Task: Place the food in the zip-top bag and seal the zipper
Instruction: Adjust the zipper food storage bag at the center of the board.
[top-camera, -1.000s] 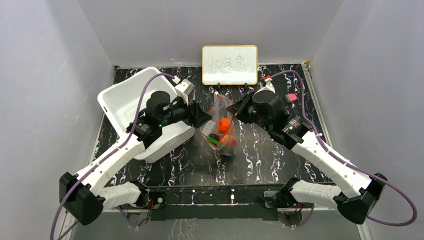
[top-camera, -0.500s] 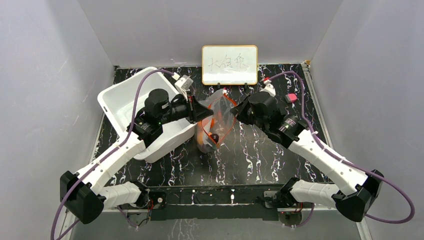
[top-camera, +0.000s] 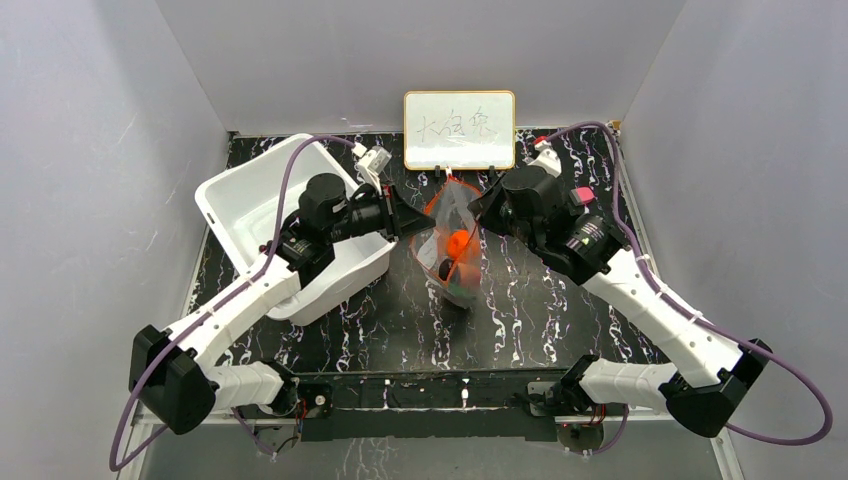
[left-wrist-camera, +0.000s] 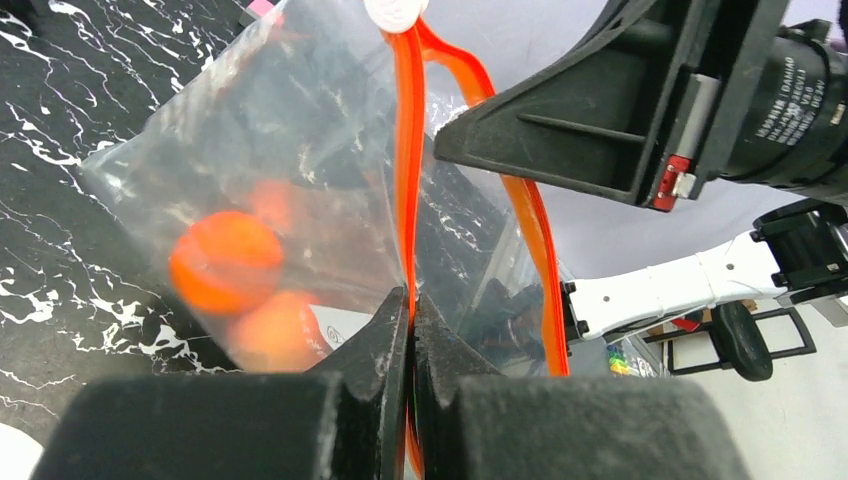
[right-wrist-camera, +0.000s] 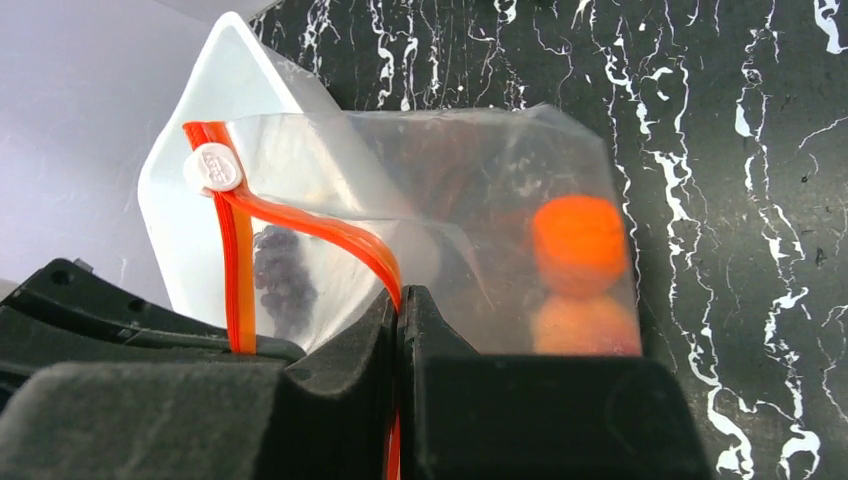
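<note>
The clear zip-top bag (top-camera: 452, 238) hangs off the black marbled table between my two grippers. Its red-orange zipper (left-wrist-camera: 405, 150) gapes, the two strips apart, with the white slider (right-wrist-camera: 212, 168) at one end. My left gripper (left-wrist-camera: 411, 295) is shut on one strip of the mouth. On the opposite strip (right-wrist-camera: 330, 232) my right gripper (right-wrist-camera: 398, 292) is shut. Food sits in the bag's bottom: two orange fruits (right-wrist-camera: 578, 243), also showing in the left wrist view as orange fruits (left-wrist-camera: 225, 262), and a dark round item (right-wrist-camera: 278, 275). From above, the left gripper (top-camera: 426, 214) and right gripper (top-camera: 478, 212) flank the bag's top.
A white plastic bin (top-camera: 250, 200) stands at the back left, right under my left arm. A small whiteboard (top-camera: 459, 129) leans at the back wall just behind the bag. Grey walls close in on both sides.
My left gripper has shut on the bag's zipper strip. Both grippers moved back toward the whiteboard and the bag, first swung left, now hangs upright between them.
</note>
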